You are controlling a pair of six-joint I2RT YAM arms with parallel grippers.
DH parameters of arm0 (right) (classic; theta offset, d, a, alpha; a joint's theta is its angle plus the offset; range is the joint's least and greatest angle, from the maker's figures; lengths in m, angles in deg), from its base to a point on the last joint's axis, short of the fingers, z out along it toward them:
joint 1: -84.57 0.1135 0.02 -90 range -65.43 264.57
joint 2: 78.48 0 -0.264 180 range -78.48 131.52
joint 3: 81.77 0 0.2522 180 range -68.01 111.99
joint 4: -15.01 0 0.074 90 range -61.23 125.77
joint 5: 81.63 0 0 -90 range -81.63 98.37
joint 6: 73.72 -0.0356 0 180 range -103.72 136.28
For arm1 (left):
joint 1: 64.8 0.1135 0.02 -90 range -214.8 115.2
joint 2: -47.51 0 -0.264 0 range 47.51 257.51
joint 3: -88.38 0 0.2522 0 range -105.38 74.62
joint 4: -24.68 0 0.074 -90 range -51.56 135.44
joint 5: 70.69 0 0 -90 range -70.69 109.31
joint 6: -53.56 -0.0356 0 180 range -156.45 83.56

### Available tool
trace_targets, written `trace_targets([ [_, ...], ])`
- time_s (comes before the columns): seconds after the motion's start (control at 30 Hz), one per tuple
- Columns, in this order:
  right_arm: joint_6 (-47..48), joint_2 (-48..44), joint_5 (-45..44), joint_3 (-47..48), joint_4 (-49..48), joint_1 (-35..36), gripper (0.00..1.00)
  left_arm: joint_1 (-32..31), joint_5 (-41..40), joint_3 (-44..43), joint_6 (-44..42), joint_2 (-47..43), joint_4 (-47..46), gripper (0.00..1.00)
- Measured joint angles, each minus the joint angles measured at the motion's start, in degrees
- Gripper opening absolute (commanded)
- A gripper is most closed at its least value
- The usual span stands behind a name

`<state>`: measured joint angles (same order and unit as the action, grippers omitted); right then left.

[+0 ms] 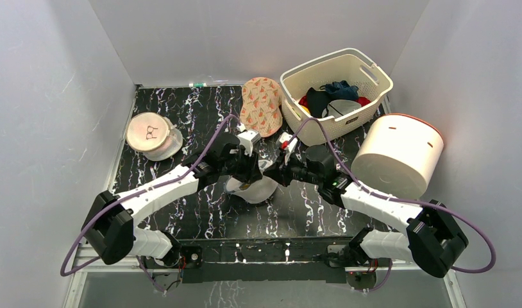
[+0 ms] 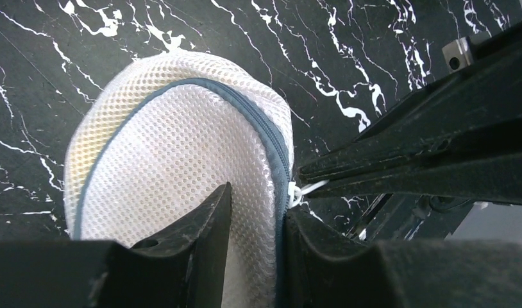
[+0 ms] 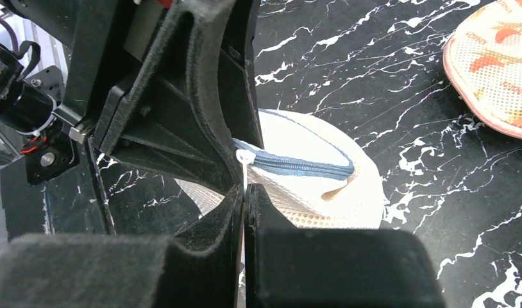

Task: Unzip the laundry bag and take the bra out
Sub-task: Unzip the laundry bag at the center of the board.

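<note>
Astride laundry bag (image 2: pixel 168 160) rim, left gripper (image 2: pixel 258 206)

the counter (image 1: pixel 201 212) is black marble with white veins. the laundry bag (image 1: pixel 255 189) sits near its middle. at the back left lies a round white bag (image 1: pixel 152 135) with a bra drawing on top. a patterned pouch (image 1: pixel 261 104) lies at the back, just beside a cream basket (image 1: pixel 335 93). a white drum (image 1: pixel 399 154) lies on its side at the right.
</note>
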<state>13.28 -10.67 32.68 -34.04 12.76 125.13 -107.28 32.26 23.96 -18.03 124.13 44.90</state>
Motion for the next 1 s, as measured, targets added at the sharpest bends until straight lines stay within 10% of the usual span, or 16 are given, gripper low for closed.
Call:
trace_targets([
  [0.37, -5.11, 0.07, -3.48, 0.09, 0.13, -0.87, 0.00, -0.07, 0.07, -0.31, -7.15, -3.48, 5.38, 0.01],
  [0.63, -9.90, 2.93, 1.01, -1.86, -0.50, -10.62, 0.00, -0.02, 1.99, 0.85, -15.58, -8.87, 5.66, 0.01],
  [1.0, -7.41, 3.65, 12.79, -1.86, -0.44, -12.11, 0.00, 0.00, 3.21, 3.52, -16.65, -11.96, 6.71, 0.55],
])
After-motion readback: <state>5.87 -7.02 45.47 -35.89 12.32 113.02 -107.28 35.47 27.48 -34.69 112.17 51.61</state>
